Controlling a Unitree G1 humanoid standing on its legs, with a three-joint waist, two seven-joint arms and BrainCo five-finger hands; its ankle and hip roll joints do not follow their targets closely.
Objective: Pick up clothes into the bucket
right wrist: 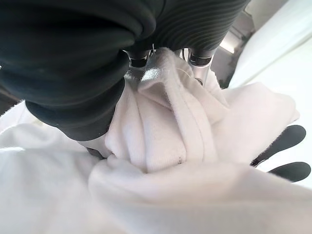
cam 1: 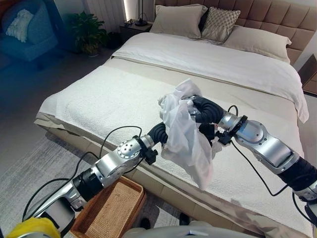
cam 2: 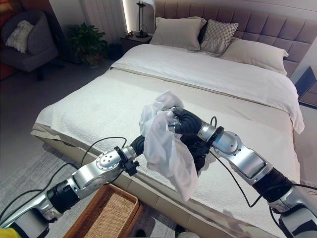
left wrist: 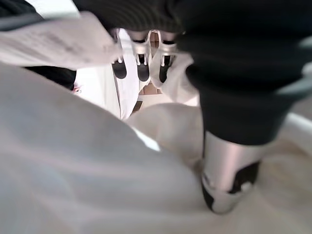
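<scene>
A white garment point(cam 1: 185, 139) hangs bunched in the air over the near edge of the bed point(cam 1: 99, 99), its loose end dangling down. My right hand point(cam 1: 205, 111) is at the top of the bundle, and in the right wrist view its fingers point(right wrist: 287, 139) curl round gathered folds of the garment point(right wrist: 161, 131). My left hand point(cam 1: 158, 133) reaches into the cloth from the lower left and is mostly covered by it. In the left wrist view its fingers point(left wrist: 141, 68) point fairly straight with the thumb point(left wrist: 229, 170) apart, and cloth point(left wrist: 73, 161) lies draped around them. A woven basket point(cam 1: 133, 184) stands on the floor below the left arm.
The bed carries a cream blanket, a white duvet point(cam 1: 213, 59) and pillows point(cam 1: 178, 20) at the headboard. A grey rug lies under the basket. An armchair point(cam 1: 25, 34), a potted plant point(cam 1: 89, 32) and a nightstand with a lamp point(cam 1: 136, 25) stand at the far left.
</scene>
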